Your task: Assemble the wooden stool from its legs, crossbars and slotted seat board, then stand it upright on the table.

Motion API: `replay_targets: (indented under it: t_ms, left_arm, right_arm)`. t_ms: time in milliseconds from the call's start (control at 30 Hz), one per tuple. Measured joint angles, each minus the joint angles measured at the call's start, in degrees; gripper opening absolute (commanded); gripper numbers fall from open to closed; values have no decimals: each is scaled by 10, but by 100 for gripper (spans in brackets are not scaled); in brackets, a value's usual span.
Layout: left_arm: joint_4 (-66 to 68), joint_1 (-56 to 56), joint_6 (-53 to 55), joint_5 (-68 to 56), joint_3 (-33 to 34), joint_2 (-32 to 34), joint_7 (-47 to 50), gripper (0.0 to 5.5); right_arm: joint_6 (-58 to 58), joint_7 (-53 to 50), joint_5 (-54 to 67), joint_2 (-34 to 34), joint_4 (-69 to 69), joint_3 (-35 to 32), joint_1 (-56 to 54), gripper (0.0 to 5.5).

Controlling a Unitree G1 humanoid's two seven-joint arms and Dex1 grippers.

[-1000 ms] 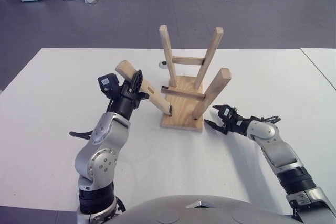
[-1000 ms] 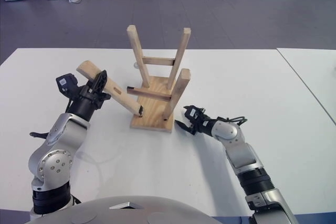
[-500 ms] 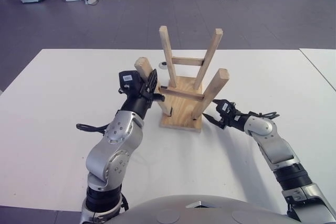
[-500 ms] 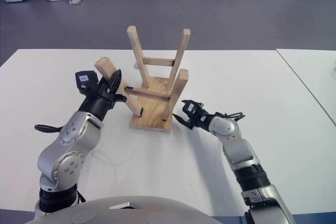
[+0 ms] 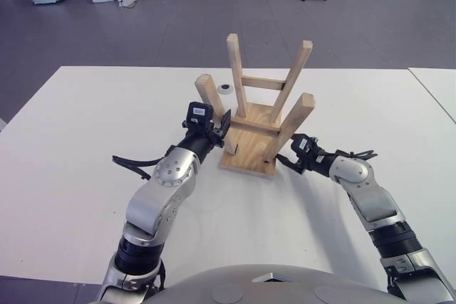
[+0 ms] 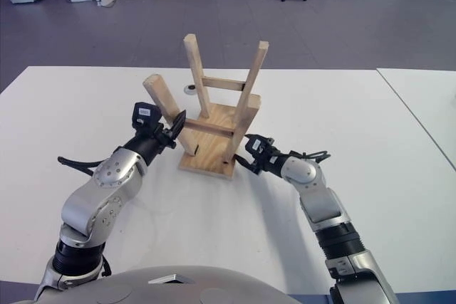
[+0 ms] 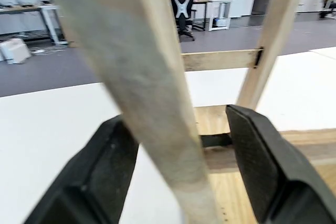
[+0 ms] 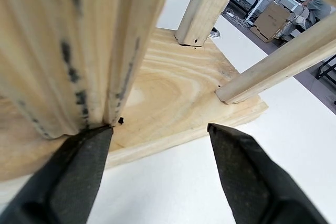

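Both arms are stretched forward with elbows bent, the left gripper (image 5: 219,130) opening around a wooden leg (image 5: 208,94), the right gripper (image 5: 286,156) held low with fingers spread.

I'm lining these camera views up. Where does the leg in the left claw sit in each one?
Left eye view: the loose leg leans left of the stool, rising from the left claw.
Right eye view: the leg is again left of the stool.
Left wrist view: the thick diagonal across the middle.
Right wrist view: cannot tell which leg it is.
Shared landmark: the seat board.
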Motion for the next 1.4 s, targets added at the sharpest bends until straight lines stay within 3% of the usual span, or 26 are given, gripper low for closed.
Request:
replay_targets:
  t_ms: [133, 300, 433, 567, 633, 700, 800, 867, 967, 1200, 1333, 1400]
  left_arm:
    - [-38, 16, 6, -47, 18, -22, -31, 283]
    - [-127, 39, 30, -164, 153, 27, -93, 283]
    - [-153, -130, 24, -355, 240, 70, -144, 283]
    - [40, -325, 17, -426, 315, 144, -191, 283]
    - [127, -366, 5, -416, 291, 149, -243, 283]
    - [196, -359, -4, -355, 222, 150, -297, 283]
    - [231, -278, -38, -312, 157, 137, -364, 283]
    - [299, -256, -102, -279, 128, 125, -414, 283]
    - [325, -251, -173, -239, 99, 115, -446, 283]
    - [288, -237, -159, -249, 99, 98, -428, 283]
    - [275, -335, -52, -352, 189, 130, -407, 283]
    - [266, -380, -37, -379, 221, 157, -427, 283]
  right_arm:
    - [16, -31, 37, 4, -2, -75, 0, 337]
    - [77, -56, 114, -41, -27, -221, -55, 337]
    - [173, -94, 213, -39, -97, -276, -184, 337]
    - [294, -145, 363, -13, -164, -305, -327, 337]
    - [359, -178, 430, -2, -185, -316, -374, 337]
    - [413, -196, 475, 6, -209, -310, -378, 337]
    - [451, -186, 511, 10, -248, -282, -266, 337]
    - [410, -173, 475, 7, -254, -237, -182, 337]
    - [352, -165, 424, 0, -246, -206, -169, 337]
    - [334, -145, 431, 3, -235, -190, -182, 337]
    - [361, -147, 492, -34, -195, -280, -278, 337]
    - [362, -129, 509, -63, -204, -291, -298, 337]
